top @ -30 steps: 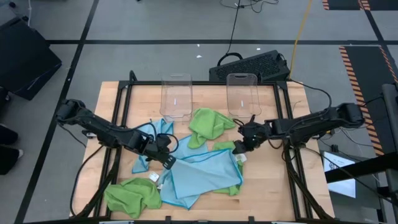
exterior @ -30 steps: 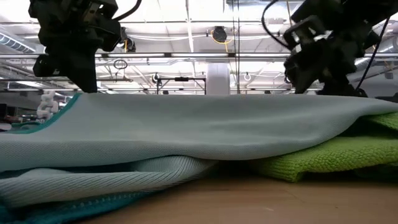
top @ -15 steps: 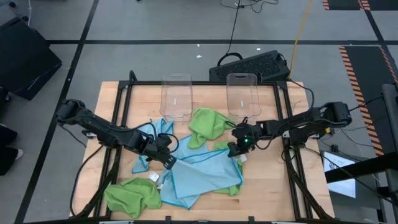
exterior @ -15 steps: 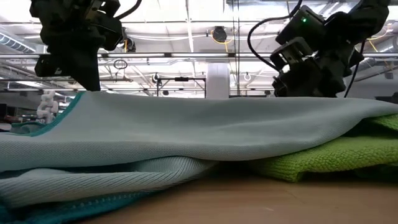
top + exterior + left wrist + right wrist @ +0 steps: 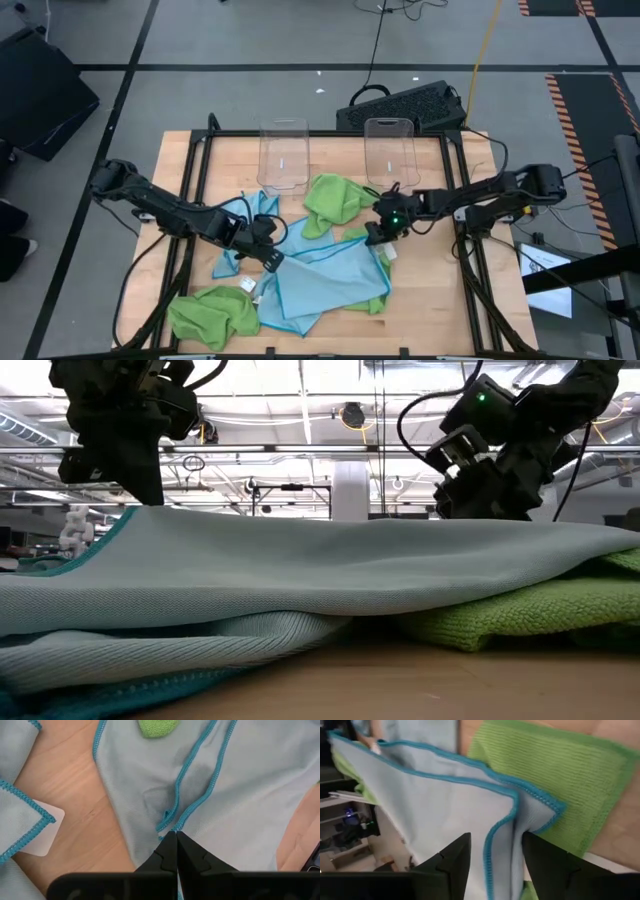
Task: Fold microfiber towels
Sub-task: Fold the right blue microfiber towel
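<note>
Since a second ago the right gripper (image 5: pixel 375 233) has shifted slightly and come down a little over the right-hand corner of the large light blue microfiber towel (image 5: pixel 325 280) spread at the middle, while the left arm has kept its place. In the right wrist view its two dark fingers (image 5: pixel 451 857) stand partly apart, straddling the towel's teal-stitched corner (image 5: pixel 540 810); that corner lies on a lime green ribbed towel (image 5: pixel 570 775), and no cloth is pinched between them yet. In the low view the right gripper (image 5: pixel 480 495) hangs just above the raised blue fabric (image 5: pixel 320 565).

The left gripper (image 5: pixel 268 252) sits at the towel's left edge, its fingers (image 5: pixel 172 855) pressed tightly together on the teal hem of the light blue cloth (image 5: pixel 250 795), holding that edge lifted; the low view shows the sheet stretched between both arms like a low tent.

Other towels lie around: a crumpled lime green one (image 5: pixel 212 312) at the front left, another lime green heap (image 5: pixel 335 198) behind the middle, and a second light blue towel (image 5: pixel 242 215) under the left arm. Two clear plastic bins (image 5: pixel 284 155) stand upright along the back of the desk.
</note>
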